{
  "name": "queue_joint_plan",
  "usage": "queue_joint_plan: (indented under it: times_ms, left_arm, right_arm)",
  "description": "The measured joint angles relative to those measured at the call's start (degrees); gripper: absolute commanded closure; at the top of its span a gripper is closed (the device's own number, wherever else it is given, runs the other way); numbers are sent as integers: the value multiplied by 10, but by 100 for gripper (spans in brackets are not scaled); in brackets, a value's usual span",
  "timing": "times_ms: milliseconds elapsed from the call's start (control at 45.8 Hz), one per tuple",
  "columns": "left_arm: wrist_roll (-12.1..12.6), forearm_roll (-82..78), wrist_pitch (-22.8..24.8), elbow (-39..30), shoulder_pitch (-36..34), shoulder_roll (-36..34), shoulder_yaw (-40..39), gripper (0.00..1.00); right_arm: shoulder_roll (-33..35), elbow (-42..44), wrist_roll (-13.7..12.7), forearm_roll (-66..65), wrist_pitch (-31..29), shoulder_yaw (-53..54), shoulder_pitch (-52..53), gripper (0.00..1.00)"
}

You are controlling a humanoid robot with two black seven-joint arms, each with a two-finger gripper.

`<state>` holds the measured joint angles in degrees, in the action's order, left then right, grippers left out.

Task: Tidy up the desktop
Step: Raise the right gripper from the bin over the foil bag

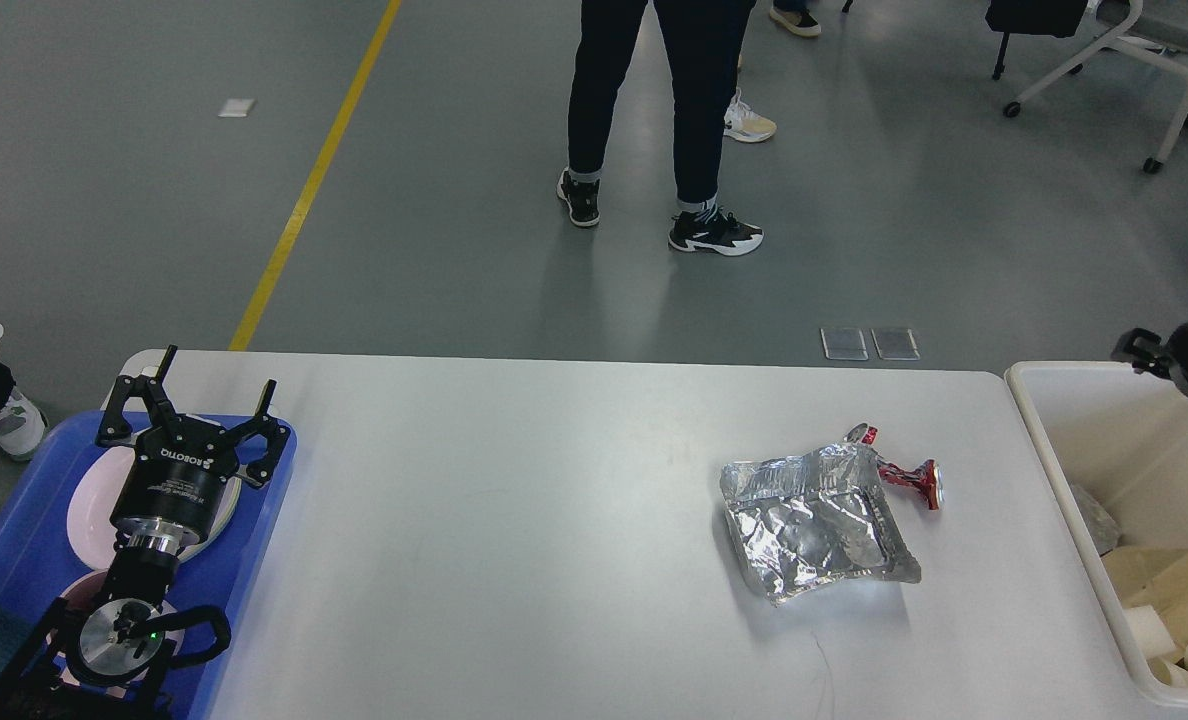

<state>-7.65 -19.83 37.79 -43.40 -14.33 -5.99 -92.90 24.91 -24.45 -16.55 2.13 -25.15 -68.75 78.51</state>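
The desktop was hard and smooth. On it, near the white bin, lay a shiny foil bag; it looked light and crinkly, best pinched by its edge. The left gripper was spread wide over the blue tray. I could not tell about the right gripper

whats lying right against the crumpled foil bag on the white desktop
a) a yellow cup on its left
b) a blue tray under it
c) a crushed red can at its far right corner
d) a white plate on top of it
c: a crushed red can pokes out from behind the far right corner of the crumpled foil bag on the desktop; the plates sit in the blue tray far off at the left edge.
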Motion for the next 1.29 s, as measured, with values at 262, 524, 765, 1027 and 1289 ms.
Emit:
queue_joint_plan:
  times_ms: [262,524,765,1027,1289]
  left_arm:
    - [0,0,0,0,1,0,0,4]
    - [1,0,0,0,1,0,0,4]
    - [1,0,0,0,1,0,0,4]
    - [1,0,0,0,1,0,0,4]
    - [0,0,0,0,1,0,0,4]
  right_arm:
    - [-60,-227,-1,1,-97,-65,272,0]
    - [-100,-452,-1,3,-180,-68,468,0]
    - [-106,-628,0,13,-191,-27,612,0]
    - [-72,-710,4,53,-200,7,682,0]
    - [-71,-713,6,54,-193,6,675,0]
